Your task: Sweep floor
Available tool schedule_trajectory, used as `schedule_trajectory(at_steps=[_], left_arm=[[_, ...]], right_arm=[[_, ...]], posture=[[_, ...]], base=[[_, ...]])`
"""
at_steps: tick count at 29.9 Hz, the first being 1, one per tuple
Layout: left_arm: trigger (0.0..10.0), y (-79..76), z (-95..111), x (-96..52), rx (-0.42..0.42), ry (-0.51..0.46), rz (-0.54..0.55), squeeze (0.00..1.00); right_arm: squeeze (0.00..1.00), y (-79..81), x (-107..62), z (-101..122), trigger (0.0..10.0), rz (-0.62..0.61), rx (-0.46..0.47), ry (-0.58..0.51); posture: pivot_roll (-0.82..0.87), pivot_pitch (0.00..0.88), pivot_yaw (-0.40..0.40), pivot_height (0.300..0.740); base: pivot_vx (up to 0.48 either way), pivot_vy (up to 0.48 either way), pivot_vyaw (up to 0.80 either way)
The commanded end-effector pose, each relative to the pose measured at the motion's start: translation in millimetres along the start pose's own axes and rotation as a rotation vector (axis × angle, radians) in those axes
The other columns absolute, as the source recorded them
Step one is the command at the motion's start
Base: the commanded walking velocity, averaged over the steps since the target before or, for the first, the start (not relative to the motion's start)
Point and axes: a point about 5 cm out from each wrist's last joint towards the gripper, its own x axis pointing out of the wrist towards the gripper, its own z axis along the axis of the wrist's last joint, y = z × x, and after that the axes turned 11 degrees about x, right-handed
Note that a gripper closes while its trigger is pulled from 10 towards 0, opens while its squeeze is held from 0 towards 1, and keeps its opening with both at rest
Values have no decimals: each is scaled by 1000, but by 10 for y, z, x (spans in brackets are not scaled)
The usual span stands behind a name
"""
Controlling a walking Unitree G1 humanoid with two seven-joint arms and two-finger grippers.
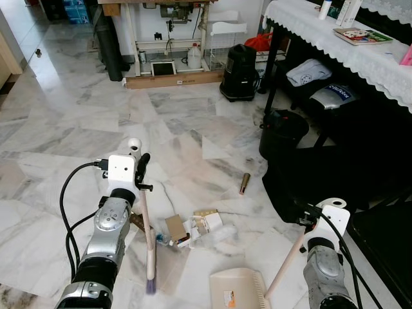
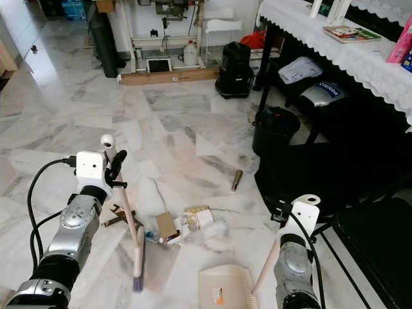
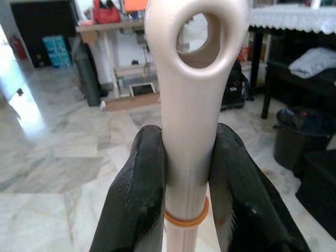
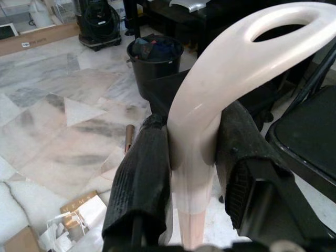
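Dustpan point(image 1: 237, 288) sitting at 6 o'clock, right gripper point(image 4: 191, 157) fingers pinching its handle; left gripper point(image 3: 184, 178) fingers pinching broom point(image 1: 148, 238), litter pile point(image 1: 193, 228) lying between.

The floor point(image 1: 193, 129) is viewed downward from head height by both eye views; the same bin point(image 4: 155, 55) is shared with the close right wrist view.

Silver ribbed arms, white wrist boxes, looping black cables, left claw point(image 1: 140, 168) black-fingered
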Motion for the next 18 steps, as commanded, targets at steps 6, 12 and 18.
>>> schedule_trajectory(at_steps=[6, 12, 18], left_arm=[[10000, 26, 94, -31, 49, -76, 17, 0], [10000, 46, 100, -20, 48, -77, 28, 0], [10000, 71, 127, 7, 40, -86, 39, 0]], right_arm=[[0, -3, -57, -129, 10000, -6, 7, 63], [0, -17, -45, -109, 10000, -10, 9, 57], [0, -68, -5, -31, 10000, -29, 4, 28]], posture=[[-38, 0, -36, 740], [-37, 0, -36, 740], [-38, 0, -34, 740]], base=[[0, 0, 0], [219, 0, 0], [286, 0, 0]])
